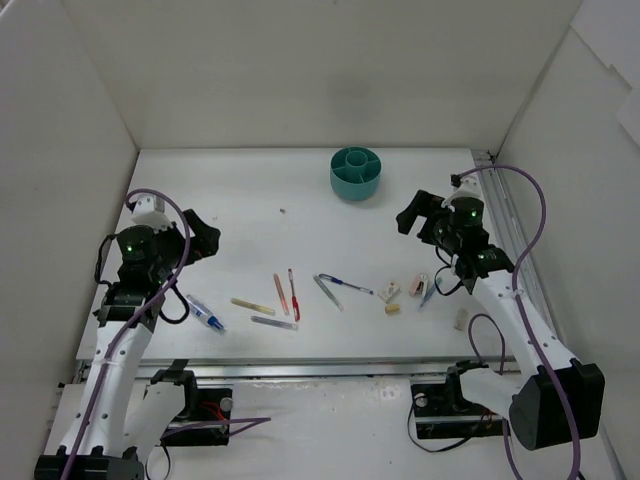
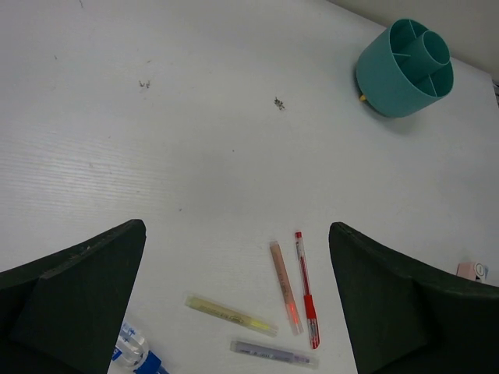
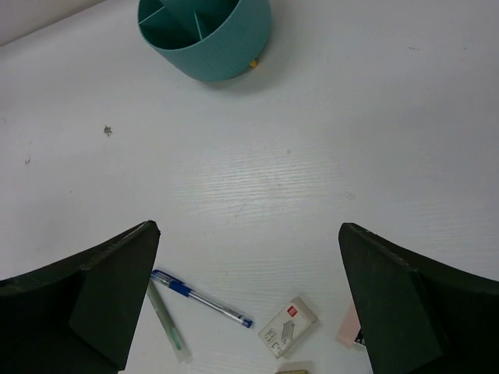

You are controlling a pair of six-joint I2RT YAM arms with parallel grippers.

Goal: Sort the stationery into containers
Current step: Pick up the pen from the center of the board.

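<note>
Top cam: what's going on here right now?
Sorting looks not yet begun. Both arms hang above the table, with the left gripper and the right gripper open and holding nothing. The stationery lies loose along the near side: a red pen, a yellow pen, a blue pen and an eraser among it. The teal organiser cup stands at the far side, and nothing shows in its compartments.

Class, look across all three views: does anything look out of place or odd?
A yellow bit pokes out at the base of the teal cup, too small to identify. A dark speck lies on the table.
</note>
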